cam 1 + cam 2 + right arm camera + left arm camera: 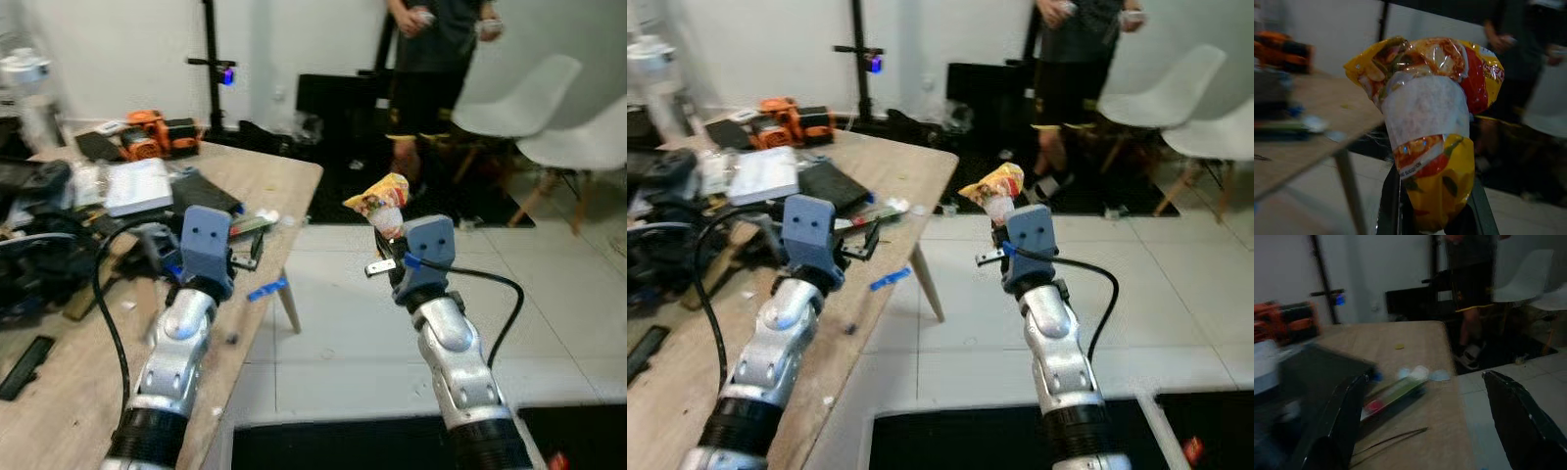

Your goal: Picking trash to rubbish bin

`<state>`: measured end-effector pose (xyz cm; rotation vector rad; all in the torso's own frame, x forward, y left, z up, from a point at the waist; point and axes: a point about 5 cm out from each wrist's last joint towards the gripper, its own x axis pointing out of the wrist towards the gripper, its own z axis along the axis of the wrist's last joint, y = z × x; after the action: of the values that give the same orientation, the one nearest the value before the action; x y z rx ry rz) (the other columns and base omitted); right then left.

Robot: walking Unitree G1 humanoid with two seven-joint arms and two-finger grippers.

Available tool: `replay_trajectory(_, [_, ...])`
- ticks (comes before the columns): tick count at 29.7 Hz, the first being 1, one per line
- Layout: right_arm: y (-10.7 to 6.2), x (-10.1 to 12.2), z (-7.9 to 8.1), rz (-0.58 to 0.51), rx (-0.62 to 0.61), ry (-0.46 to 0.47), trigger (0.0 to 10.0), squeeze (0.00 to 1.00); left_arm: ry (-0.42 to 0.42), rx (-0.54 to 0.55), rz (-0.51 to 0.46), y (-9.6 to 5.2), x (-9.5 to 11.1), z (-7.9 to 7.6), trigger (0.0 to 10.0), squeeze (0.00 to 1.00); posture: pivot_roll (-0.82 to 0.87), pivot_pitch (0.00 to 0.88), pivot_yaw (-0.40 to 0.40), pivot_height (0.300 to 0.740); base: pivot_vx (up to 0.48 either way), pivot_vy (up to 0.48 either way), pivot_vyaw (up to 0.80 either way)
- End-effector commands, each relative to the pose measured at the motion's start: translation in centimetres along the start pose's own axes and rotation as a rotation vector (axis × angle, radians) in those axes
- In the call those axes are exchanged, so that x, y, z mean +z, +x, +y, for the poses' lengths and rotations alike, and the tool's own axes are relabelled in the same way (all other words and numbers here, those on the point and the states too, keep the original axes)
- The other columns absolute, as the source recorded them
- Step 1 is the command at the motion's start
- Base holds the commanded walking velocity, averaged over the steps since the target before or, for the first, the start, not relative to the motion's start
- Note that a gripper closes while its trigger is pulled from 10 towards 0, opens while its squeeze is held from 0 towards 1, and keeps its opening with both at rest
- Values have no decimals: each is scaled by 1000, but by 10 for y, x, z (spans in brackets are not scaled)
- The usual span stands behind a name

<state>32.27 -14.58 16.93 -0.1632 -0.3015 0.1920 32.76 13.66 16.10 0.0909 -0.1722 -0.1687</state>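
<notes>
A crumpled yellow-and-red snack wrapper (1430, 127) with a white middle – pinched by its lower end in the right gripper (390, 235) jaws, beyond the tabletop (265, 176) edge; left gripper (1420, 421) jaws apart

**Cluttered wooden table, pale tiled floor**

A light wooden table (279, 176) stands on white floor tiles (353, 323). On it lie an orange power tool (147, 132), a white box (137, 186), a black flat case (206, 193), a green-and-red wrapper (1393, 395) and black cables (39, 255).
</notes>
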Motion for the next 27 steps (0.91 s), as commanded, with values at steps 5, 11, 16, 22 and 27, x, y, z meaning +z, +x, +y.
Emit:
replay_trajectory(5, [0, 2, -5, -6, -13, -8, 10000, 0, -4, -9, -15, 2, 3, -3, 10000, 0, -98, 45, -28, 740, 0, 0, -800])
replay_trajectory(11, [-2, -1, -2, 3, -11, -3, 10000, 0, -2, -7, -15, 1, 3, -3, 10000, 0, -97, 48, -31, 740, 0, 0, -800])
replay_trajectory(16, [-3, -2, -1, 8, -7, -3, 10000, 0, 2, -8, -9, 1, 2, -2, 10000, 0, -97, 53, -30, 740, 0, 0, -800])
replay_trajectory(22, [-3, -3, -3, 14, -15, -3, 10000, 0, 3, -10, -6, 0, 2, -2, 10000, 0, -96, 57, -28, 740, 0, 0, -800])
replay_trajectory(27, [-4, -3, -3, 18, -18, 0, 10000, 0, 1, -10, -5, 1, 2, -2, 10000, 0, -98, 63, -27, 740, 0, 0, -800])
